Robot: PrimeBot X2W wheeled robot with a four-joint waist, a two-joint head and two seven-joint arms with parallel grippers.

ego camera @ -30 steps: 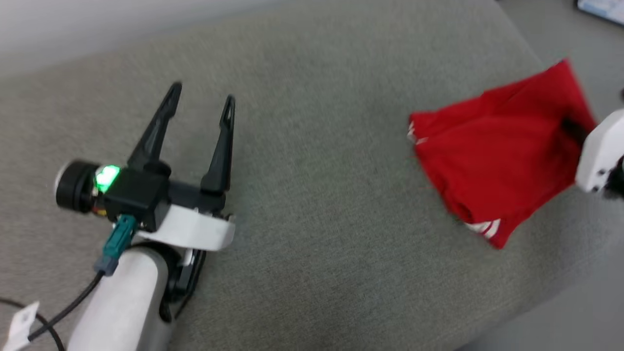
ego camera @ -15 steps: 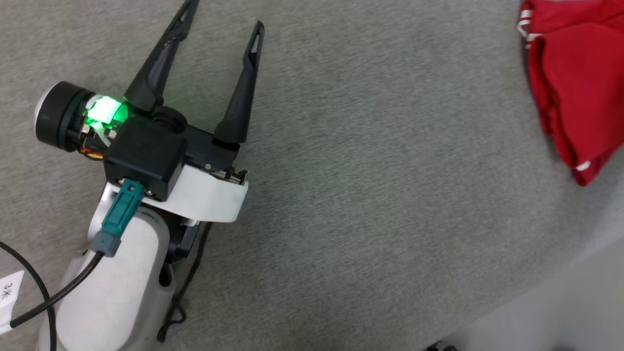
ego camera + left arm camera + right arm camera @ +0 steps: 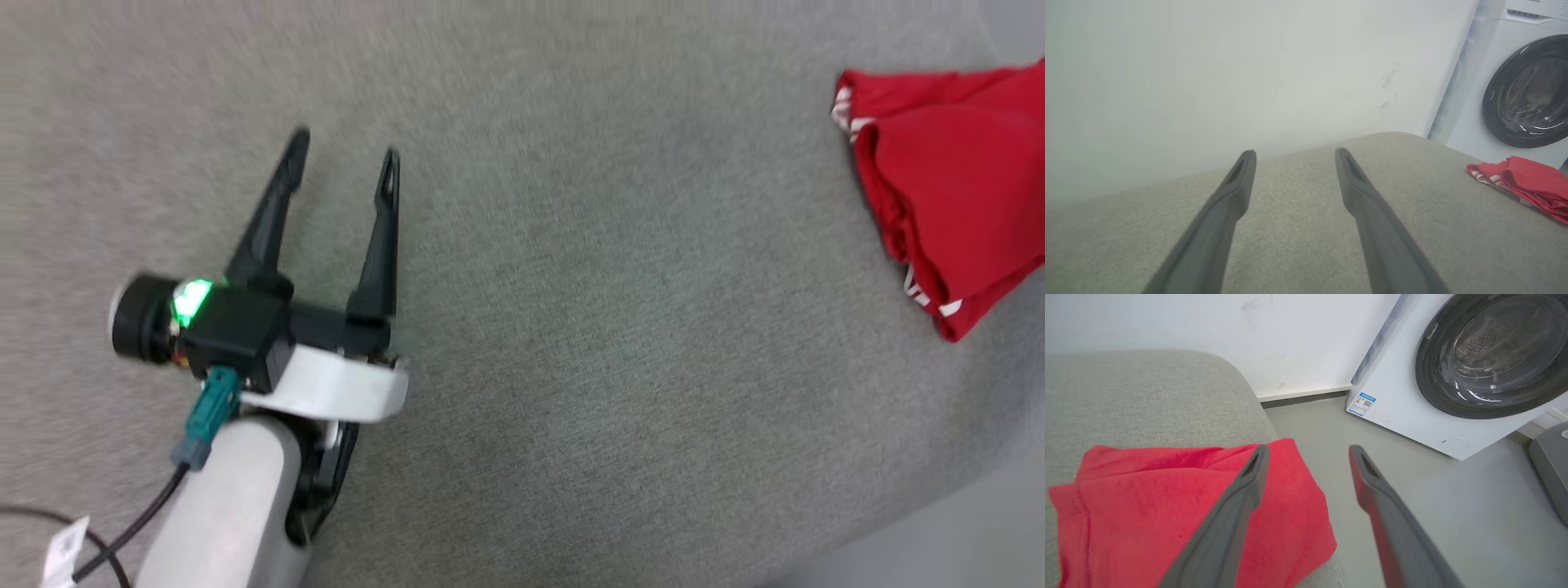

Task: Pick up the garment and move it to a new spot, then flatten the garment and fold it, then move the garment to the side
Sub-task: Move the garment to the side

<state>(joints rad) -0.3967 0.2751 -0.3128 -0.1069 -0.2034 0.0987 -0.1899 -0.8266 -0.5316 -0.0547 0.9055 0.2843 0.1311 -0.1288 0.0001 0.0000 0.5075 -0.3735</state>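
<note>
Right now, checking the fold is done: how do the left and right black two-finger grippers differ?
The left gripper hangs over bare grey cushion, apart from the folded red garment; the right gripper is over that garment at the cushion's edge. The left points toward a wall, the right toward a white washing machine. Both are open, empty.

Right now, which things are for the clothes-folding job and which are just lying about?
For the job:
red garment, on the grey padded seat
left gripper, open
right gripper, open

Just lying about:
washing machine
white wall
grey floor
</note>
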